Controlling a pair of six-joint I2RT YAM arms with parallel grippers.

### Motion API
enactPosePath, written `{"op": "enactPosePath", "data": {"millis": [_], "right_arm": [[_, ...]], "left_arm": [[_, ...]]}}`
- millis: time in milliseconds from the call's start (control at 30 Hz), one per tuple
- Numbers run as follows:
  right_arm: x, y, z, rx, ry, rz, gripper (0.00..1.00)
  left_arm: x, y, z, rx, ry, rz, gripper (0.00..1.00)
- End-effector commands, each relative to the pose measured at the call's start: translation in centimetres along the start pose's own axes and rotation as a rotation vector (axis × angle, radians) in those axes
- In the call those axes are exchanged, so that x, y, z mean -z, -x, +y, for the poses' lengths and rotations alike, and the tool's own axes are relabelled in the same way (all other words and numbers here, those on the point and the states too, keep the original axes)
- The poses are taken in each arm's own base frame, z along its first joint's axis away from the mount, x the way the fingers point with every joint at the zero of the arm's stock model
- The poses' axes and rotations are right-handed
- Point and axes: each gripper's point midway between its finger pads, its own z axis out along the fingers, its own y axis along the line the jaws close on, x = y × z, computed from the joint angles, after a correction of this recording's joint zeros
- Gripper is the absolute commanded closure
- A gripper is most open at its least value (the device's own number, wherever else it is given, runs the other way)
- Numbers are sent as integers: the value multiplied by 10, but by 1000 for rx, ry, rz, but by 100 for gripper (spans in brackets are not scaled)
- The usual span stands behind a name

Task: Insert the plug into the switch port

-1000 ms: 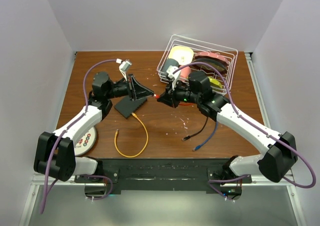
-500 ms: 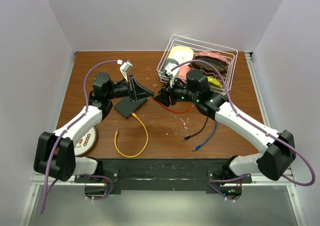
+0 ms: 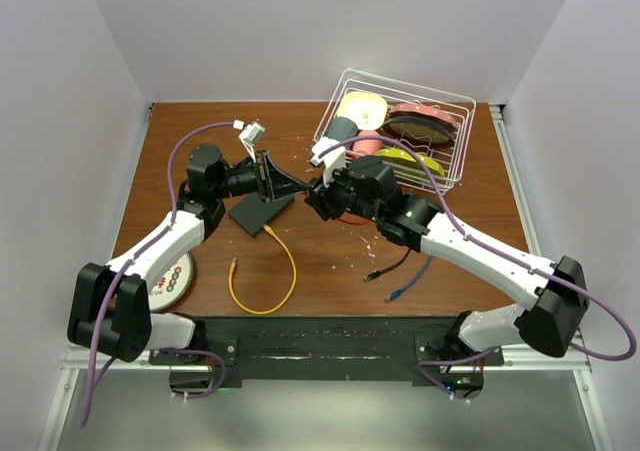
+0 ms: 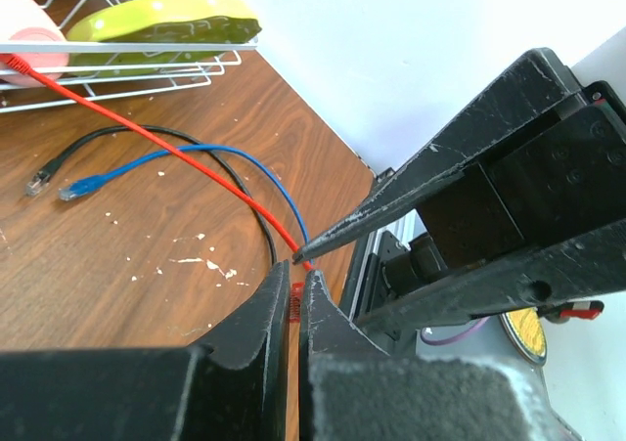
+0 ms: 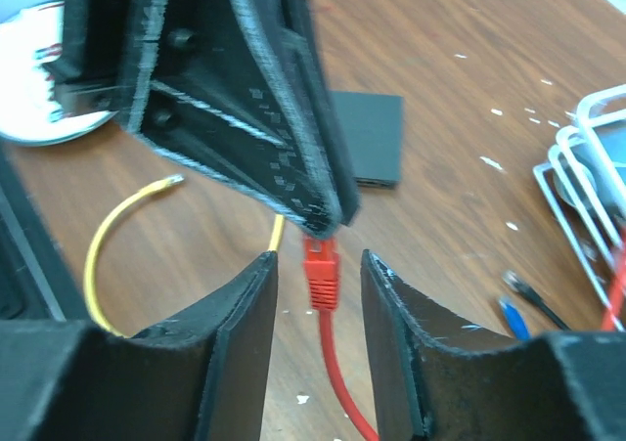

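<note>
Plug [image 5: 321,279], boxy red plastic, seemingly pinched by left gripper [image 4: 296,279]; right gripper [image 5: 320,258] spread.

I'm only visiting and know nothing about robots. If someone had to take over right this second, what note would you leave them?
Left gripper: shut on the red plastic cable plug.
Right gripper: open, one finger on each side of the plug, not gripping it.
Flat matte-black rectangular switch: lying on the brown wooden table under the left arm, held by nothing.
Done: the plug is in a grip.
Left: bring the plug to the switch and push it into a port.
</note>
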Motion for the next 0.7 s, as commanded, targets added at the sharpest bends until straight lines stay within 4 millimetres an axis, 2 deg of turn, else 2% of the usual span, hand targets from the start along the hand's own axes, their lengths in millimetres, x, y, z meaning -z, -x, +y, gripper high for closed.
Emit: {"op": "enactPosePath", "data": {"millis": [0, 167, 400, 667], "right_arm": [[7, 20, -25, 2, -162, -60, 59], [2, 15, -21, -21, -140, -48, 60], [-4, 8, -5, -19, -61, -32, 60], [-2, 0, 3, -19, -37, -25, 60]], "left_arm": [[1, 10, -8, -42, -6, -32, 100], [1, 9, -8, -41, -6, -32, 100], [1, 10, -8, -37, -6, -35, 100], [1, 9, -7, -35, -3, -36, 100]]}}
